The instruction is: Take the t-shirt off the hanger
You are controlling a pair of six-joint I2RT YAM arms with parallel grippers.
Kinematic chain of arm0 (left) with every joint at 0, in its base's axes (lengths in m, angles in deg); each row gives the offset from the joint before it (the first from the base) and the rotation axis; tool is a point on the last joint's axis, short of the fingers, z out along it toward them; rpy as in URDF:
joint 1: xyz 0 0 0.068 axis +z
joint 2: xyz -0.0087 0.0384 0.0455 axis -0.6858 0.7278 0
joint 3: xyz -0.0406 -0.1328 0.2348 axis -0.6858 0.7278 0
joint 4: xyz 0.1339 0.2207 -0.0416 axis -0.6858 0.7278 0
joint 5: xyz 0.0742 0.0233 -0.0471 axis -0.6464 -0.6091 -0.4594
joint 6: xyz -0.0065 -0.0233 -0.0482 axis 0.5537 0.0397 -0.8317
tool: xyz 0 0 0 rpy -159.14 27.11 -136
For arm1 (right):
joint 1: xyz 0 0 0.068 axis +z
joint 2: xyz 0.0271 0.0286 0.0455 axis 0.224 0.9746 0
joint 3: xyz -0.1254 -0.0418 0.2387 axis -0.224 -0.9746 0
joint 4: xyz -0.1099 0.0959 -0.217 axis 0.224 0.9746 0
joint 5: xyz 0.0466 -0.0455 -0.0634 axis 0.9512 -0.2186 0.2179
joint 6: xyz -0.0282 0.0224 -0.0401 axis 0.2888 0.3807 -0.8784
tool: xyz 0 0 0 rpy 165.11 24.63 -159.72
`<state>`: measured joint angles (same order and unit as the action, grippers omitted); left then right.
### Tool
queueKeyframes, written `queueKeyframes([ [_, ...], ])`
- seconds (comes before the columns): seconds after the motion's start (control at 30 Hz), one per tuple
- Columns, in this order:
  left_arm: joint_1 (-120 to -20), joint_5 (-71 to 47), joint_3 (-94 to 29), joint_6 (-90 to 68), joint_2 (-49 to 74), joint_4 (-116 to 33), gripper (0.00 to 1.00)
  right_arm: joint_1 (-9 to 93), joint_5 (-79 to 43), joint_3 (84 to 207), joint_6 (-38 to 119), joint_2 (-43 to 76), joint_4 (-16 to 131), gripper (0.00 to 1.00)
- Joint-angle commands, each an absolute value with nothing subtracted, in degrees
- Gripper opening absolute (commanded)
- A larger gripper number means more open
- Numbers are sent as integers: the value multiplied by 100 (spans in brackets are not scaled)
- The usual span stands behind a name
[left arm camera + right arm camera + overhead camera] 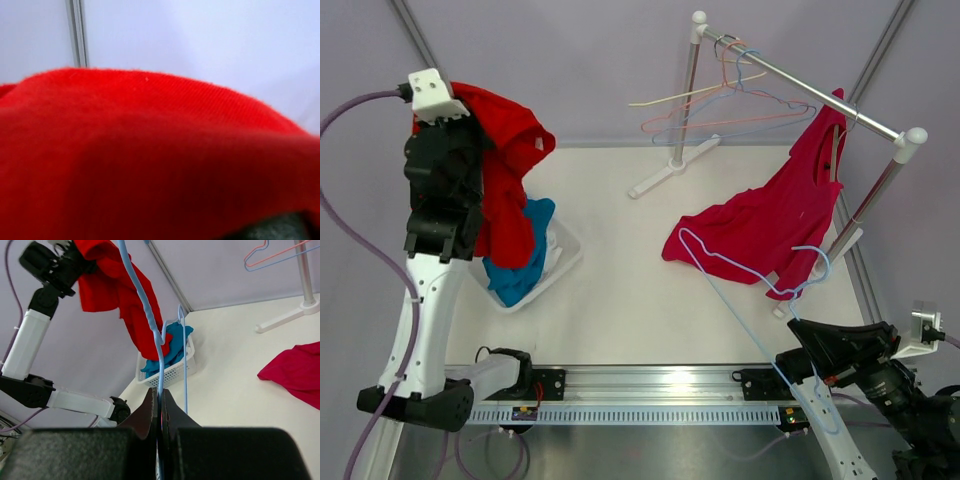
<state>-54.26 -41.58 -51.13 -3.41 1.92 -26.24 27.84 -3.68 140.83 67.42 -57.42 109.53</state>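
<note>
Red t-shirt point(508, 190) is not on the blue hanger point(149, 315), and the two are well apart on opposite sides of the table. Nearest, at the front right corner, the right gripper point(159, 392) is pinched tight on the hanger's wire, which rises from the fingertips and slants away over the table point(620, 310). In the overhead view the hanger's far loop crosses a second red shirt point(760, 225), though the right wrist view shows it apart from that cloth. That second shirt trails from the right end of the rack point(800, 85) down onto the table, its lower folds close to the right edge. A broad stretch of white table top lies between it and the white basket point(566, 252) at the left edge, where a blue garment point(520, 272) is heaped. Above the basket the left gripper point(460, 120) is raised high and clamped on the red t-shirt, whose cloth drapes down into the basket and fills the left wrist view. Farthest back, a few thin wire hangers point(720, 110) hang near the rack's left end.
</note>
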Motion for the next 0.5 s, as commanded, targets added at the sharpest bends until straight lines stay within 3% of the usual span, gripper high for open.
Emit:
queueKeyframes([
  [0.0, -4920, -3302, -4160, -1382, -66, -2926, 0, 2780, -131, 13802, 6655, -5643, 10780, 0],
  [0.27, -4796, -5583, -1912, -1831, -1023, -2542, 0, 2780, -527, 12958, 6778, -5186, 9719, 0],
  [0.47, -4796, -6246, -1241, -2077, -1052, -1839, 0, 2780, -420, 12623, 6981, -4896, 9022, 0],
])
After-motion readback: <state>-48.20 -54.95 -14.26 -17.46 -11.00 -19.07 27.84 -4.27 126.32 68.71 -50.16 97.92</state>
